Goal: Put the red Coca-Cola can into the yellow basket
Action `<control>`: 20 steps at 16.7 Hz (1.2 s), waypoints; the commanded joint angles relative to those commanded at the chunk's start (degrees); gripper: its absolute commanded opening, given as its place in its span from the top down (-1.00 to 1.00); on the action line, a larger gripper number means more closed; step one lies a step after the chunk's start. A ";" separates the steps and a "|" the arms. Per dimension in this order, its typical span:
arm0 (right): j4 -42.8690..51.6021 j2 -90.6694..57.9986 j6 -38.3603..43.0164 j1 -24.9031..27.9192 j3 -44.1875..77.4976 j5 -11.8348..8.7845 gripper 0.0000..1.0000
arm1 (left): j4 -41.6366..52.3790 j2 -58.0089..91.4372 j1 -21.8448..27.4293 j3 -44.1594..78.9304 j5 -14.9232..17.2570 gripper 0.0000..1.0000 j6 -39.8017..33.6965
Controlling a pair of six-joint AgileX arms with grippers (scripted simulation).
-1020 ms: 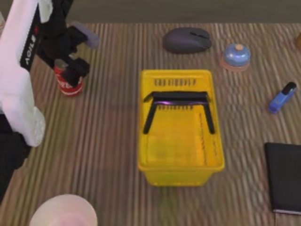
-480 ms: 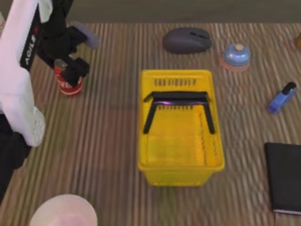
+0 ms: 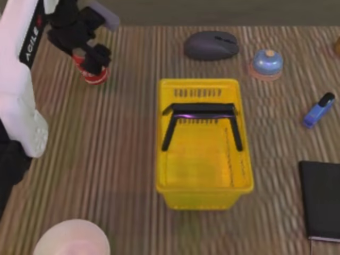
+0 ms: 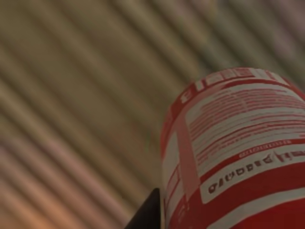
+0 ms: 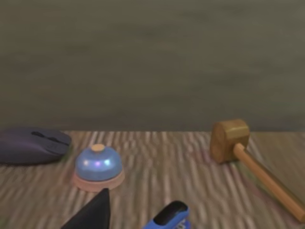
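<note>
The top view looks straight down on the table (image 3: 122, 175). The left wrist view sits very close to the red Coca-Cola can (image 4: 238, 157), found at ten o'clock from above. The right wrist view looks low across the table's two-o'clock corner, sharing the service bell (image 5: 97, 167) and computer mouse (image 5: 33, 145).

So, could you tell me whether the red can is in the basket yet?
Not yet. The can is held in the left pincer near the table's far left, apart from the basket.

The red can (image 3: 94, 74) sat at the frame's upper left — mostly hidden. The yellow basket (image 3: 204, 192) stood centre, black handles folded — well apart.
</note>
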State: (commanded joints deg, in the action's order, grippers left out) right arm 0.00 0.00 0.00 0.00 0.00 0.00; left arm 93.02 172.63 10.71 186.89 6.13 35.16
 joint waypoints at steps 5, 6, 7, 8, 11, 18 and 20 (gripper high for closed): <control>0.00 0.00 0.00 0.00 0.00 0.00 -1.00 | -21.52 -9.21 0.90 -15.57 10.27 1.00 -5.57; 0.00 0.00 0.00 0.00 0.00 0.00 -1.00 | -26.55 -11.21 1.08 -19.65 12.76 1.00 -7.03; 0.00 0.00 0.00 0.00 0.00 0.00 -1.00 | -31.70 -13.24 1.26 -23.99 15.36 1.00 -8.56; 0.00 0.00 0.00 0.00 0.00 0.00 -1.00 | -36.96 -15.27 1.45 -28.52 18.03 1.00 -10.16; 0.00 0.00 0.00 0.00 0.00 0.00 -1.00 | -53.17 -21.33 2.13 -43.13 26.42 1.00 -15.16; 0.00 0.00 0.00 0.00 0.00 0.00 -1.00 | -91.00 -34.94 4.50 -78.30 45.93 1.00 -25.89; 0.00 0.00 0.00 0.00 0.00 0.00 -1.00 | -101.10 -38.67 5.25 -87.16 50.87 1.00 -28.17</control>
State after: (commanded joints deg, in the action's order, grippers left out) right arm 0.00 0.00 0.00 0.00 0.00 0.00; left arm -8.08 133.95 15.96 99.72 57.01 6.99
